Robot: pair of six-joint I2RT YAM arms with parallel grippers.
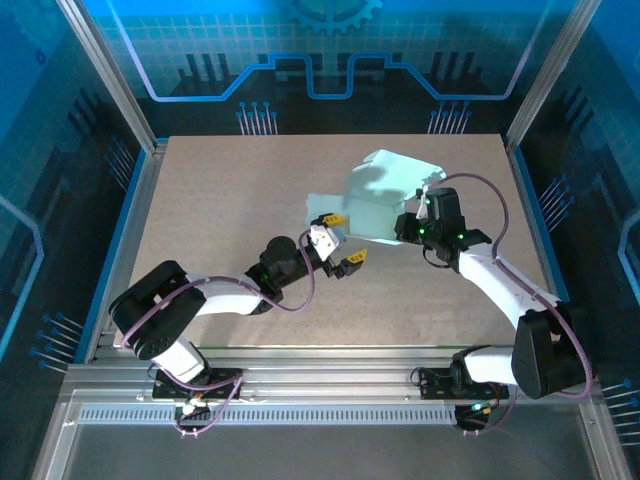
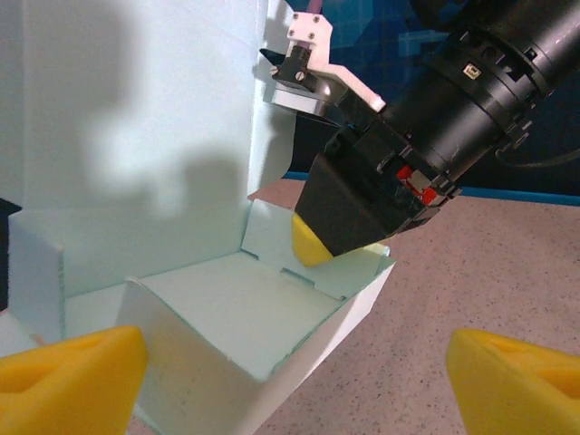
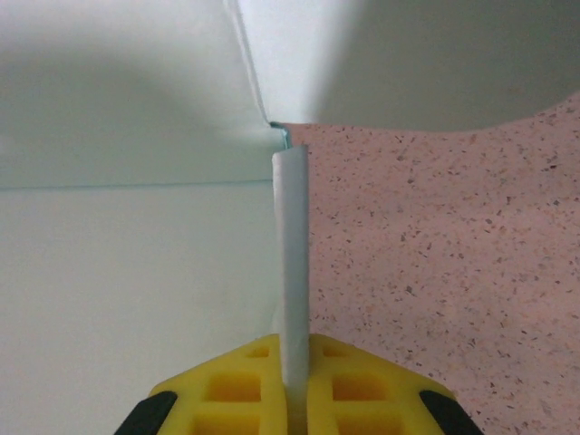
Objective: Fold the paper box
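L pincer [image 1: 342, 240], nearest: released, jaws wide, near corner of the paper box [image 2: 227, 308] between them, no contact visible. R pincer [image 3: 292, 390]: clenched on a thin upright side wall of the box, held edge-on between the pads. Box is held up off the surface [image 1: 220, 200], right of centre, part-erected. Appearance: pale mint card, floor panel flat, low walls raised, tall back panel w/ rounded flap standing beyond. Judged v. light, thin, springy; creases easily, liable to slide. Recommend pinching wall edges close to fold lines, not mid-panel.
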